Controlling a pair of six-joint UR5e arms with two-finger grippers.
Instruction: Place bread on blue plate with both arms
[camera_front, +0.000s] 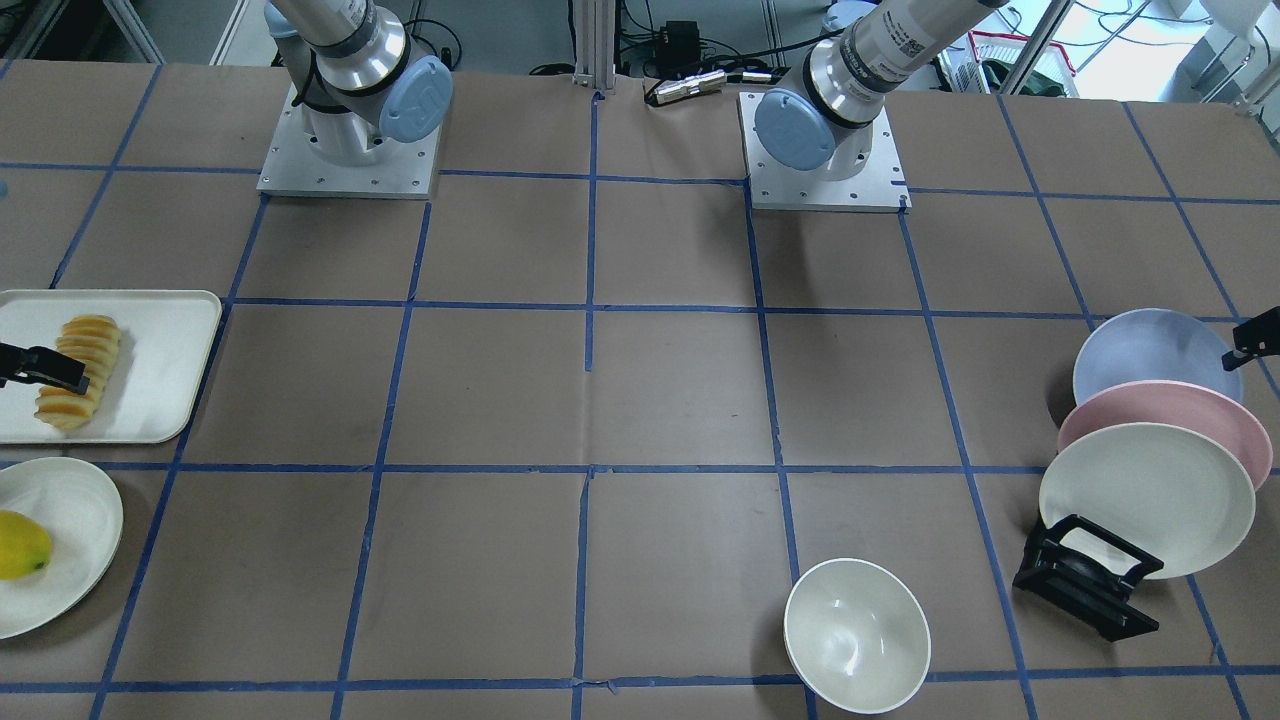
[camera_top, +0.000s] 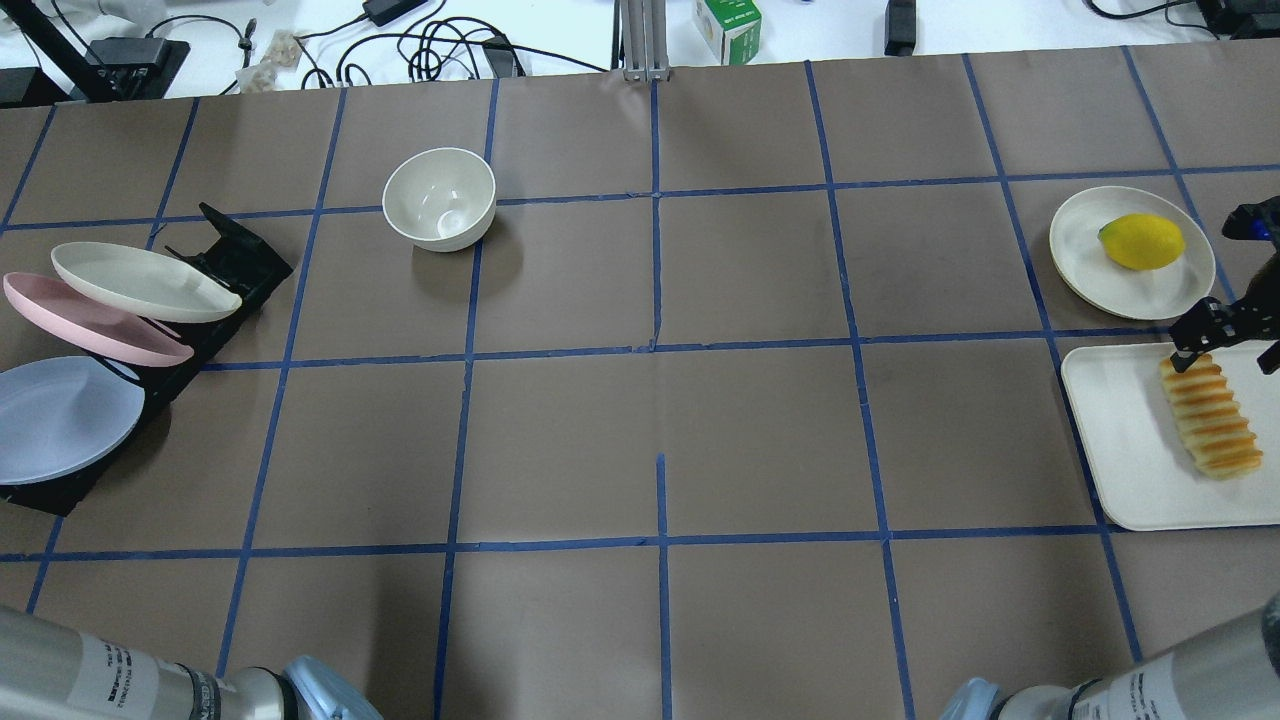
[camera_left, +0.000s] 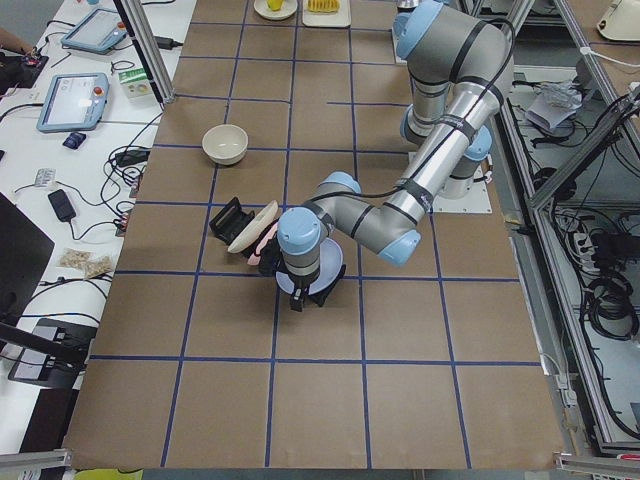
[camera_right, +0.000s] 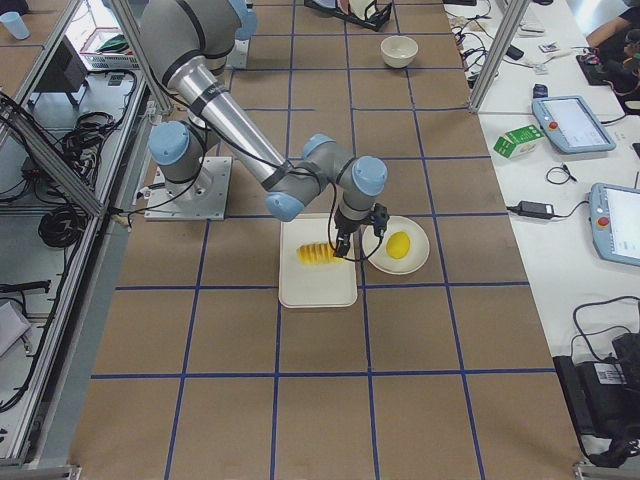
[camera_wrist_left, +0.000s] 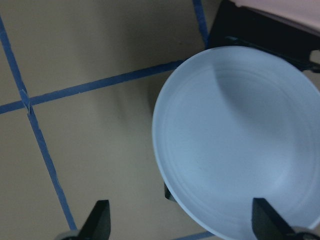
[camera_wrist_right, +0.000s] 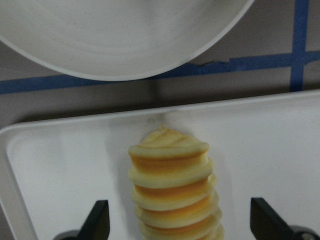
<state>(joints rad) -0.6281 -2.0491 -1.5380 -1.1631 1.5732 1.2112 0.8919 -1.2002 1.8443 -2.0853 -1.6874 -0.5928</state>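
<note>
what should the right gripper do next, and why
Probably lower straight down and close on the bread. The right gripper is open, and its wrist view shows the bread lined up between its fingers, lying ungripped on the white tray.

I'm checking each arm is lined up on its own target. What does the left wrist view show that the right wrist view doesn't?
Only the left wrist view: the blue plate, the black rack at its edge, and a pink plate rim in the top corner. Only the right wrist view: the bread on the white tray, with a cream plate rim above. Both: brown table, blue tape lines, and that arm's gripper open low in frame: left gripper, right gripper.
</note>
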